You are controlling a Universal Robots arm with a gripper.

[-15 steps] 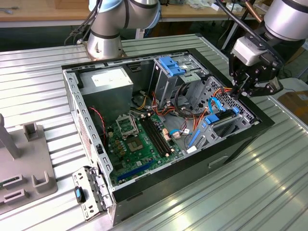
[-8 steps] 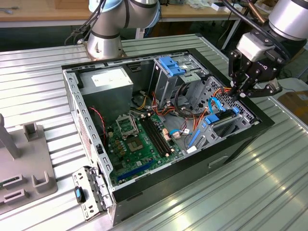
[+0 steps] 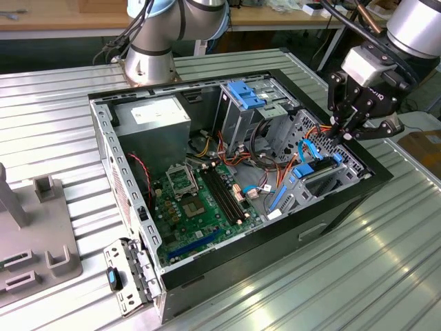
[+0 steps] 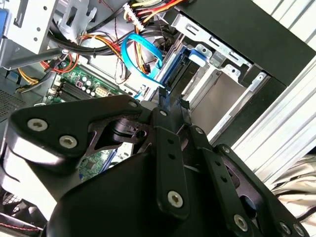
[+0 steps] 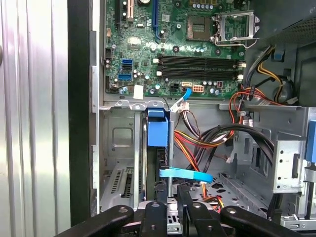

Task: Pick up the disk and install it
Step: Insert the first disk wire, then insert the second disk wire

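Your end effector (image 3: pixel 342 133) hangs just above the rim of the open computer case (image 3: pixel 331 221), its fingers drawn nearly together with nothing visibly gripped. The exterior view gives you that height and the whole case lying on the worktop (image 3: pixel 386 276). The first wrist view looks down into the case: the disk (image 5: pixel 158 131) stands on edge in a bay just inside the case wall, its blue carrier uppermost, with a blue cable (image 5: pixel 185 174) between it and the fingertips (image 5: pixel 155 195).
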